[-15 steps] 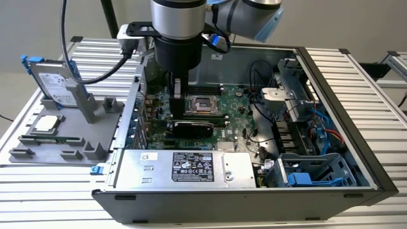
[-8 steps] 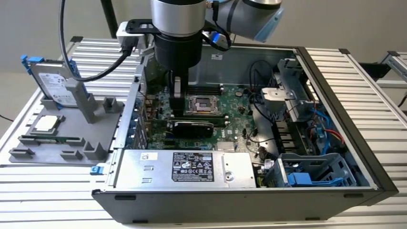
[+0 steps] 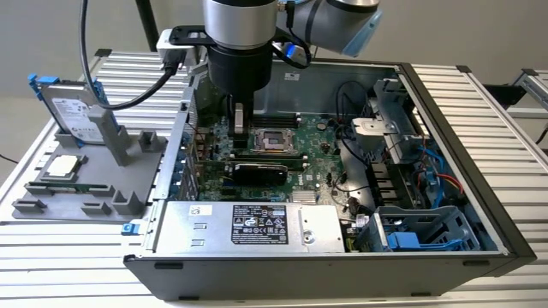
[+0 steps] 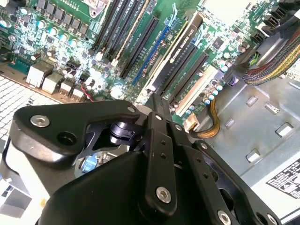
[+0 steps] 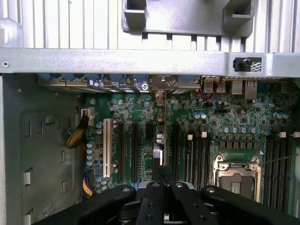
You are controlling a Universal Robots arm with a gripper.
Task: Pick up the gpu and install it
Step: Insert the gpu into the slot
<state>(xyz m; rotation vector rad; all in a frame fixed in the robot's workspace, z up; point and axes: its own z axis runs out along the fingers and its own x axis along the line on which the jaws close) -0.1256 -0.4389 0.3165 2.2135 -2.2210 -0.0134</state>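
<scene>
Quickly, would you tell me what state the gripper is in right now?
Gripper: shut, holding nothing, above the gpu seated on the motherboard.

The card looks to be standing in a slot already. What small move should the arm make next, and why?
Probably a short, straight descent to press on the flat black-shrouded expansion card. It stands on edge in a slot of the green motherboard, and the pincer hangs above it, apparently shut and empty. Whether the card is fully seated cannot be told.
</scene>
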